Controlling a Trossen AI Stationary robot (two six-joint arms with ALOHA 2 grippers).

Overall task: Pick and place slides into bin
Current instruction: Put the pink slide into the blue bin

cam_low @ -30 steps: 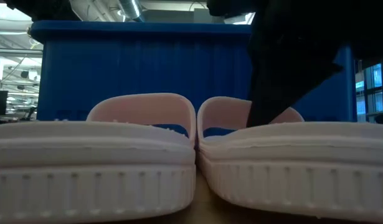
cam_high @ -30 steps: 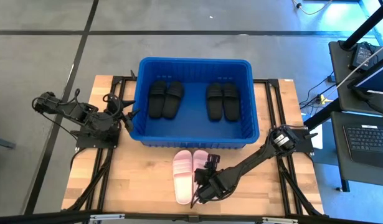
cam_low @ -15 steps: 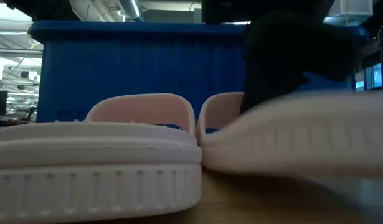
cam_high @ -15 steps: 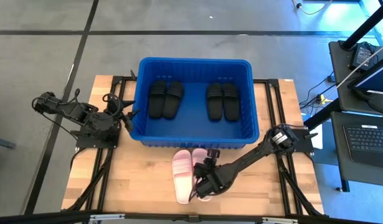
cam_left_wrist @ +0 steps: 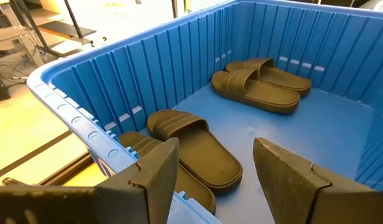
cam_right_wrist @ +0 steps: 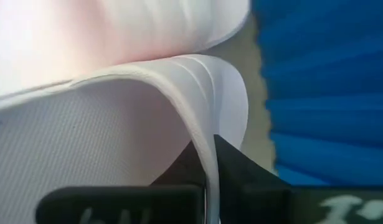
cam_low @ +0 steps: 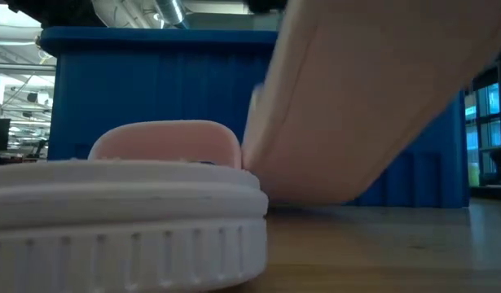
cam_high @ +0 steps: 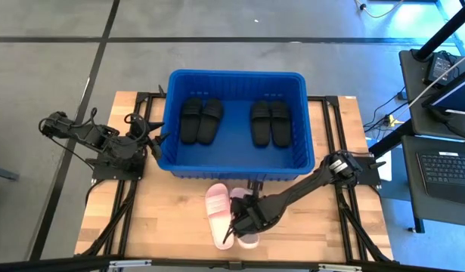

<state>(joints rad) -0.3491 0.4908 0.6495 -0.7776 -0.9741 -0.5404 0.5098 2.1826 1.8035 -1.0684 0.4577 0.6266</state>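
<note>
**Right gripper clamped on one pink slide, tilted clear of the table**

The table (cam_high: 179, 227) is pale wood planking on a black frame, standing on grey concrete floor; a desk with a laptop (cam_high: 447, 168) sits to its right.

The bin (cam_high: 169, 121) is a bright blue rectangular plastic tub with a rolled rim, vertical ribbing and small slots in its walls. The left wrist view shows the ribbing and slots from inside, which the high view does not resolve.

Four matte black slides lie flat on the bin floor in two pairs, one pair (cam_high: 199, 119) to the left and one pair (cam_high: 270, 122) to the right, each with a wide ridged strap.

Two pale pink-white slides are on the table just in front of the bin. One (cam_high: 218, 213) lies flat; the low view shows its grooved sidewall. The other (cam_low: 364, 106) is tilted up, its smooth sole facing the low camera.

The right gripper (cam_high: 243, 221) is closed on the thin strap edge of the tilted slide, seen pinched between the fingers in the right wrist view.

The left gripper (cam_left_wrist: 216, 174) waits at the bin's left wall, fingers apart and holding nothing.
</note>
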